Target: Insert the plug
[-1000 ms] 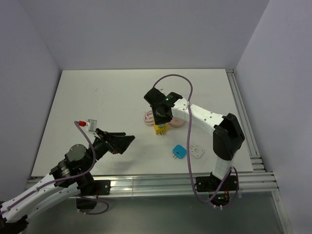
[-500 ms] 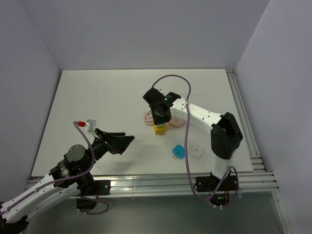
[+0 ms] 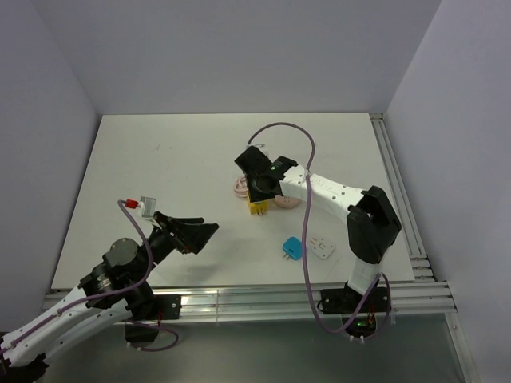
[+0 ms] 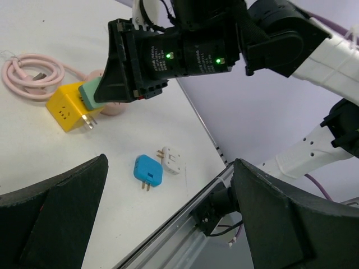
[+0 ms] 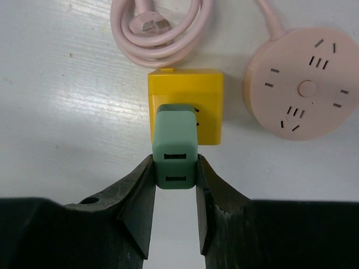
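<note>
Yellow cube (image 5: pixel 185 89) lies on the table (image 3: pixel 160 159). Green plug (image 5: pixel 175 147) is pressed against its top, with the prongs partly showing at the joint. The plug is rounded, with two slots. Right gripper (image 5: pixel 175 163) clamps it; left gripper (image 4: pixel 169 162) stands wide open.

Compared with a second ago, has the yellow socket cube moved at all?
Yes, slightly. In the top view the yellow socket cube has slid a little to the left, away from the blue plug, which has stayed where it was.
</note>
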Robot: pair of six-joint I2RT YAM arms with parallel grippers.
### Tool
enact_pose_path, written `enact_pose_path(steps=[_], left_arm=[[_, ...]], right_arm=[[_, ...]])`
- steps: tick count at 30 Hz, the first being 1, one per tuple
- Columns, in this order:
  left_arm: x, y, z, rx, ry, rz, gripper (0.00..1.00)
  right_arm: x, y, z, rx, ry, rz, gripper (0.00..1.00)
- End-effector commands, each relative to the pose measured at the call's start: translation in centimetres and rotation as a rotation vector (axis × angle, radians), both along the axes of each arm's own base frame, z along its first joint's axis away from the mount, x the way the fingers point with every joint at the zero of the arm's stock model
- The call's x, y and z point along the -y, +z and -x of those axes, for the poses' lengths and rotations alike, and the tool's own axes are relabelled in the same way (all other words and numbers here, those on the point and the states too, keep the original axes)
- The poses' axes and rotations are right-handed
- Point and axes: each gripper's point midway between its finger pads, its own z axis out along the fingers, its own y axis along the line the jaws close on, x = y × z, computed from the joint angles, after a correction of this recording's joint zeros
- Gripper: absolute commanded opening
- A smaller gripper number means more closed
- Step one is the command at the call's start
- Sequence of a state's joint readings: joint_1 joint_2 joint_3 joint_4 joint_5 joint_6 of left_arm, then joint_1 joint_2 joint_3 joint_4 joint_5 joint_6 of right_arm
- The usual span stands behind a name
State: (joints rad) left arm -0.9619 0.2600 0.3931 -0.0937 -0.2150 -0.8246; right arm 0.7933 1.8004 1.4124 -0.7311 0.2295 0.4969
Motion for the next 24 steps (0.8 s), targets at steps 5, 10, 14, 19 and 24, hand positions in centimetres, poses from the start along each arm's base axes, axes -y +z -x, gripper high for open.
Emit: enact_pose_path(steps=[5, 10, 14, 19, 24], left_arm=[[-0.8, 1.9, 0.4, 0.049, 0.001, 0.032, 0.99], [-0.8, 2.0, 0.6, 0.05, -0.003, 0.031, 0.99], [-0.5, 2.2, 0.8, 0.057, -0.023, 0.046, 1.0], [-0.3, 1.4, 0.8, 0.035, -0.03, 0.03, 0.99], [-0.6, 1.2, 0.7, 0.039, -0.012, 0.012, 0.99]], right_arm=[[2.7, -8.6, 3.7, -0.289, 0.066, 0.214, 0.0], [2.1, -7.2, 3.7, -0.372, 0.15, 0.217, 0.0], [2.3, -6.4, 4.0, -0.437, 0.173, 0.206, 0.0], [3.8, -4.7, 5.7, -0.482, 0.201, 0.271, 0.0], [4.8, -3.0, 6.7, -0.507, 0.21, 0.296, 0.0]])
